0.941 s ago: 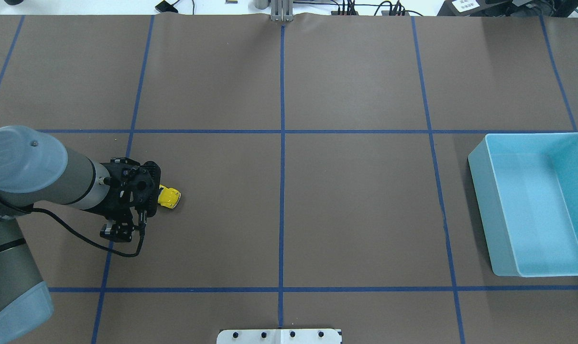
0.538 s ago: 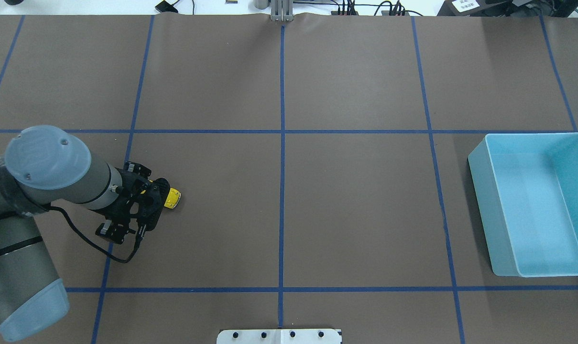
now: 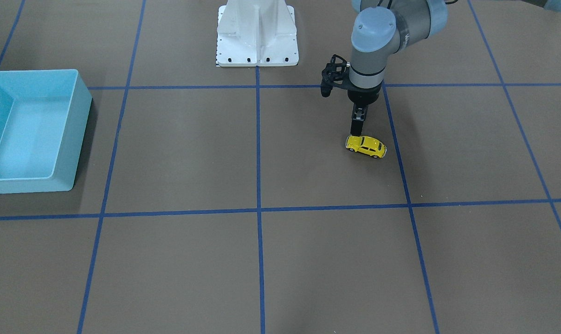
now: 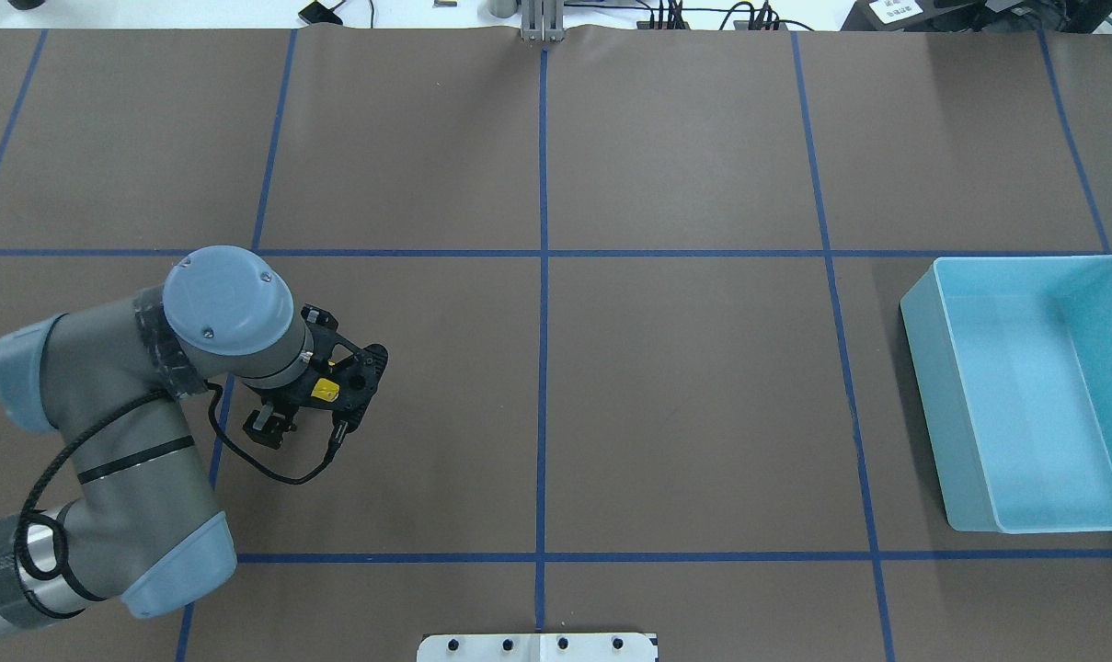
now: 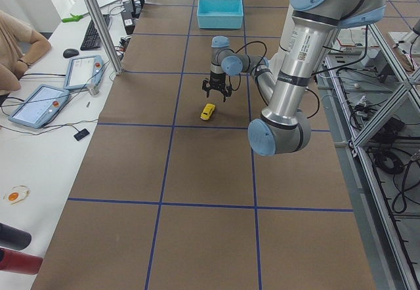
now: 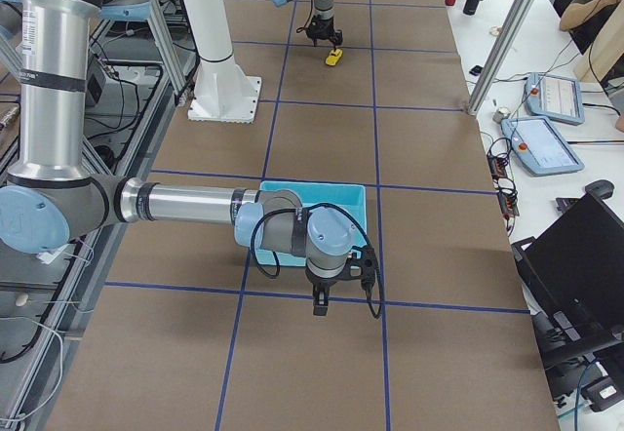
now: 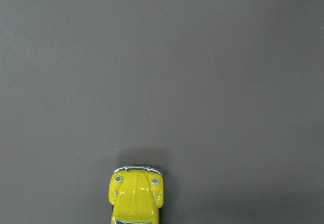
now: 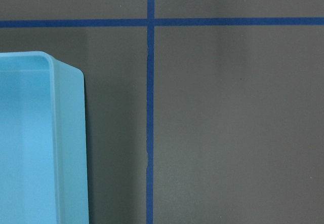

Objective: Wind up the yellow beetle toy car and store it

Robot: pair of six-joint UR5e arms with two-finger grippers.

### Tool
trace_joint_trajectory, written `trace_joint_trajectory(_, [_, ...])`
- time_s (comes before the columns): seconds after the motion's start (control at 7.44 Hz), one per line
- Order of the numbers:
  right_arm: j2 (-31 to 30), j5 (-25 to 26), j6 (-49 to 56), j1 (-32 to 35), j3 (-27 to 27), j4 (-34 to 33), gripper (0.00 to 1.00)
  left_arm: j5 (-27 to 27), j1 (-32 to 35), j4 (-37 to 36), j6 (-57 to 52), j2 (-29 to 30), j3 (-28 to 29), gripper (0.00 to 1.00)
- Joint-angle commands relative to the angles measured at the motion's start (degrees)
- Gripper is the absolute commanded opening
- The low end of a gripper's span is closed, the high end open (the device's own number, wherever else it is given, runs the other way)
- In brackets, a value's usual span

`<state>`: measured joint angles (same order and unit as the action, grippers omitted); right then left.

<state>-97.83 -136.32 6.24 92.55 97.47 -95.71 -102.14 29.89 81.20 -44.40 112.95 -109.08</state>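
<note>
Yellow toy car [image 3: 366, 145]: on the desk, directly beneath the left jaws, tips at one end. Left jaws, right jaws: spread cannot be told. Light, hard, glossy, probably slippery; pinch across the doors. Far right of them: blue bin [image 4: 942, 395].

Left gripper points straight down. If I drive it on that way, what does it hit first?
Most likely the yellow beetle toy car, lying just under the left gripper; exact alignment is unclear.
</note>
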Motion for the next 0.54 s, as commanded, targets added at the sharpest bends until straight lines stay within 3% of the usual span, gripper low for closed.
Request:
trace_joint_trajectory(0.0, [0.09,0.09,0.0,0.0,-0.09,0.0,1.0,5.45,-0.44,-0.61,-2.71,2.26,3.33,0.99])
trace_joint_trajectory(0.4, [0.18,0.0,0.0,0.0,0.0,0.0,1.0,5.73,-0.53,0.18,-0.1,3.33,5.81,0.98])
